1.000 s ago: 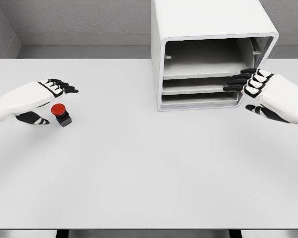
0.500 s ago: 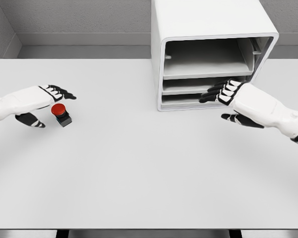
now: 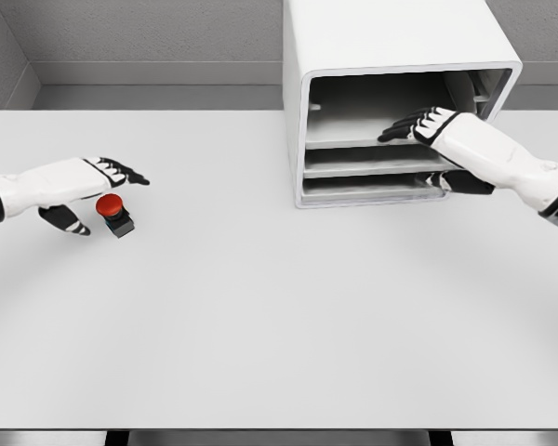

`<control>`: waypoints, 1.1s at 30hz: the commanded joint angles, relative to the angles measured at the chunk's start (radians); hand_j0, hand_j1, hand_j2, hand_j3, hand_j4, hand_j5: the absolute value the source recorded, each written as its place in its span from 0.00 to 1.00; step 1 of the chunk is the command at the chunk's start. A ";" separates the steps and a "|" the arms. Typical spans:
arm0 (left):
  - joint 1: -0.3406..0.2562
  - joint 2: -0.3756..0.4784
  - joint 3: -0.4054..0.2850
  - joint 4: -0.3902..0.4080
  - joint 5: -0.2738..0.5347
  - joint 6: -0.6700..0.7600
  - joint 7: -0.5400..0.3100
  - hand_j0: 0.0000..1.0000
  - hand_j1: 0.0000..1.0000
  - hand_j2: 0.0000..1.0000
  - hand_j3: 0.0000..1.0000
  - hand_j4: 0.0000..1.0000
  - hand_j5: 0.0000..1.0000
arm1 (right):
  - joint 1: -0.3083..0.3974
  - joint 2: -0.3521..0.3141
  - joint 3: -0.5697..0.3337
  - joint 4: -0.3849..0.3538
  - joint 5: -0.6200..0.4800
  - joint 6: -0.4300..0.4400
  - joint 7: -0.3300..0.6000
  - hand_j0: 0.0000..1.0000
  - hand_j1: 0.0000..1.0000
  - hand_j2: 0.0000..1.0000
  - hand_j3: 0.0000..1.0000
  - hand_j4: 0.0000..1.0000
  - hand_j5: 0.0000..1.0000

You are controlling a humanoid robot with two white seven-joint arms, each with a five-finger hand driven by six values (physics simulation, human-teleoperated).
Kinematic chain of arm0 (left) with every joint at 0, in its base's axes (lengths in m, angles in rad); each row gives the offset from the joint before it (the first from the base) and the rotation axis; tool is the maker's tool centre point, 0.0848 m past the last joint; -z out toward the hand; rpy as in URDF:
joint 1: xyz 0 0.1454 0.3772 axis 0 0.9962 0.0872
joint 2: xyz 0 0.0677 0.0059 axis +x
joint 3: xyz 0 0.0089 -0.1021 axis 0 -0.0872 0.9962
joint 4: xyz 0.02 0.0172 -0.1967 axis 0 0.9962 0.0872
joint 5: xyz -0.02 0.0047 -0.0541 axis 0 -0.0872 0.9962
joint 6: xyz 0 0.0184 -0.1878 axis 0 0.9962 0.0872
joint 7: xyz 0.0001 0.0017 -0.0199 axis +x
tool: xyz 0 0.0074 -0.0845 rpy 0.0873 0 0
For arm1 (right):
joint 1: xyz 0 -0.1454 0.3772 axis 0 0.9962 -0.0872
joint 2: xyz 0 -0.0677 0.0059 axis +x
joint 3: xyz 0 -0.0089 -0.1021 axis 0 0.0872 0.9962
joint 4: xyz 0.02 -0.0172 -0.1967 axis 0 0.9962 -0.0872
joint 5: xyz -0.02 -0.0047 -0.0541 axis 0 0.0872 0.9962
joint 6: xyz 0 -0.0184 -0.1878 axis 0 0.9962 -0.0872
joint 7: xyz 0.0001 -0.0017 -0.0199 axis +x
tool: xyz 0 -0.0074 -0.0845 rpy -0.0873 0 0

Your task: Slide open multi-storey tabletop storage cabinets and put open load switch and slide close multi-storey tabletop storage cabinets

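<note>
The right hand reaches flat into the cabinet, fingers extended and holding nothing, over the front edge of the upper tray; the trays visible show no contents. The left hand hangs open just above the switch, thumb down beside it, grasping nothing. The switch stands upright on the table, red button up, well apart from the cabinet.

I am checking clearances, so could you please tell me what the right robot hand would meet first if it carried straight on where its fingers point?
Probably the top shelf inside the cabinet: the right robot hand points leftward into that compartment, though depth is unclear.
</note>
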State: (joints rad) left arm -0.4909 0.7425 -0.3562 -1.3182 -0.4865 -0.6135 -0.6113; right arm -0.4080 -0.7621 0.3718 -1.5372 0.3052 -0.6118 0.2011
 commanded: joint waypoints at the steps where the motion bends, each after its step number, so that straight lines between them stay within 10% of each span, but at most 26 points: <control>1: 0.000 -0.002 -0.020 0.007 0.005 0.003 0.000 1.00 1.00 1.00 1.00 1.00 1.00 | 0.000 0.030 0.012 0.042 -0.008 0.001 0.011 0.81 0.81 0.81 0.81 0.81 0.81; 33: -0.005 -0.023 -0.030 0.047 -0.006 0.003 0.000 0.66 0.66 0.66 0.66 0.66 0.66 | -0.167 0.218 0.075 0.288 0.026 0.001 0.087 0.86 0.86 0.86 0.86 0.86 0.86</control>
State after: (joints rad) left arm -0.4955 0.7175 -0.3870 -1.2728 -0.4974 -0.6134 -0.6113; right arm -0.5783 -0.5487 0.4357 -1.2676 0.3367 -0.6123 0.2892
